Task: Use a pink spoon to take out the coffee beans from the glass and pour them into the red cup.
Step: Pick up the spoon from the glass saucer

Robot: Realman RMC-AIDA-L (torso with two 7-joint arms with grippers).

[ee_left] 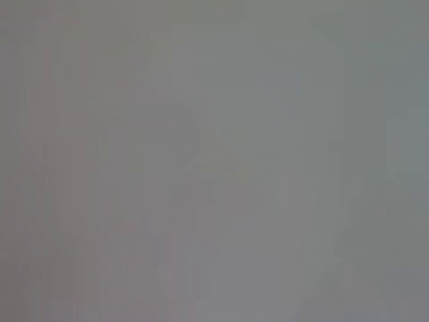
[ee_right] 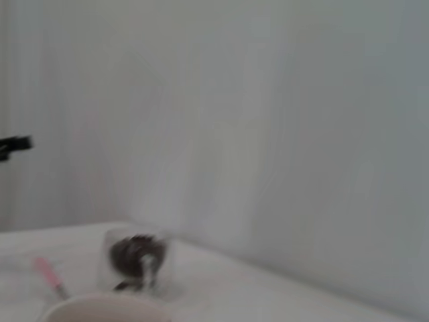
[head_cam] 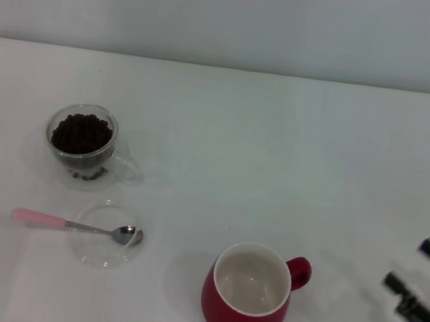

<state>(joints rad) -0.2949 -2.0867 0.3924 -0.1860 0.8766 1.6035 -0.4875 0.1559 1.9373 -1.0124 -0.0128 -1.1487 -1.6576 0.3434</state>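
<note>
Nothing is in hand yet. The pink spoon (head_cam: pixel 76 225) lies flat on the white bench (head_cam: pixel 281 155), just this side of the glass (head_cam: pixel 82 141), its pale handle pointing away from the red cup (head_cam: pixel 248 294) and its metal bowl resting on a flat clear glass disc (head_cam: pixel 109 236). The glass holds a dark heap of coffee beans (head_cam: pixel 81 133) nearly up to its rim, with its clear handle turned toward the red cup. The red cup stands upright and empty, well apart from the glass and nearer to the robot, with its loop handle turned away from the glass.

The right gripper (head_cam: pixel 416 276) hangs at the edge of the scene, beyond the red cup on the side away from the glass, its two dark fingers spread and pinching nothing. The left gripper just shows at the left edge of the right wrist view, and its own camera shows only a grey blank.

As I judge it, the step in hand is picking up the spoon. To do it well, the gripper should come down on the pink handle, not the thin stem, and close squarely across it so the bowl stays level. The raised bowl end on the disc may make the spoon rock or slide, so a slow, straight descent looks wise
</note>
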